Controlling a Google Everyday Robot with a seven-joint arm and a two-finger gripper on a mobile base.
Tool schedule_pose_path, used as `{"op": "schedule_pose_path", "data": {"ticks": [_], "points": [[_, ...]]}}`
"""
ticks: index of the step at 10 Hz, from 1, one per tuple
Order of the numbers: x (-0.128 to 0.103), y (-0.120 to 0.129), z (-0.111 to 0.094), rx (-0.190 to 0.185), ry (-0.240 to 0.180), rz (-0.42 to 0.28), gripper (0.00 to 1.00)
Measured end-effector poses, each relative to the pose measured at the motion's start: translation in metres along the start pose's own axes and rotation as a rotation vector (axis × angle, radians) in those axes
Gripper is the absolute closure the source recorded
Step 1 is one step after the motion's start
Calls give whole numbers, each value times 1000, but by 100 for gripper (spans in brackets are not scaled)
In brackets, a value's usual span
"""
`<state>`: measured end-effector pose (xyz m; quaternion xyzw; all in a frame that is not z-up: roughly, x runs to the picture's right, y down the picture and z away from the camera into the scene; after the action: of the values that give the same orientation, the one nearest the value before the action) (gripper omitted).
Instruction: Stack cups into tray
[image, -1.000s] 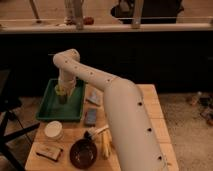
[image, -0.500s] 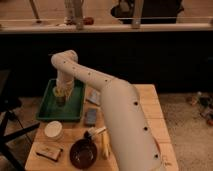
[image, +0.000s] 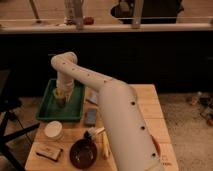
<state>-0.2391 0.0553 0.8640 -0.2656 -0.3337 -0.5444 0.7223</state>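
Tool (image: 60, 93) closed over tray (image: 75, 104) w/ yellow-green cup (image: 60, 99) at tip.

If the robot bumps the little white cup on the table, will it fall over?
Probably not hard to knock: the small cream-white plastic cup looks light, so a bump would likely slide it. It sits low and wide, so tipping seems less likely. The gripper is over the dark green plastic tray, shut on a small yellow-green plastic cup.

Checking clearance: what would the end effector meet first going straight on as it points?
The end effector, over the tray, points down: probably the tray floor, beneath the yellow-green cup it apparently grips.
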Motion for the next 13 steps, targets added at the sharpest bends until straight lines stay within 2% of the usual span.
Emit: {"op": "schedule_pose_path", "data": {"ticks": [9,12,13], "points": [[-1,4,19,-35,-29,17,100],[-1,6,22,-41,-32,19,85],[-1,7,23,-42,-33,18,85]]}}
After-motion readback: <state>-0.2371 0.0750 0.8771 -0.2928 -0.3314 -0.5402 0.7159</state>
